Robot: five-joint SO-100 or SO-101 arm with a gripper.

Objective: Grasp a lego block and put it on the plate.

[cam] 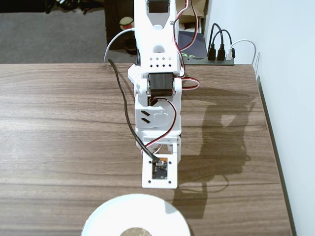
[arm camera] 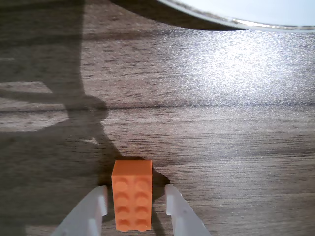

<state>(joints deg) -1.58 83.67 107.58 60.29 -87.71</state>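
Orange lego block (arm camera: 131,195), studs up in two rows, sits on the table (arm camera: 221,147) between the open pincer (arm camera: 136,201) fingertips; plate (arm camera: 256,12) at one o'clock.

This looks like an office or a hobby workspace. The counter (cam: 59,123) is a wood-grain laminate desk top pushed against a plain white wall (cam: 290,98) on the right of the fixed view. At the far right corner a power strip (cam: 219,59) holds several black plugs (cam: 212,51) and a white one. Beyond the far edge lies grey carpet (cam: 49,34), with dark furniture (cam: 118,24) and some clutter on it. A white 3D-printed arm (cam: 156,73) with red and black wires (cam: 187,29) stands on the counter, suiting a maker's bench.
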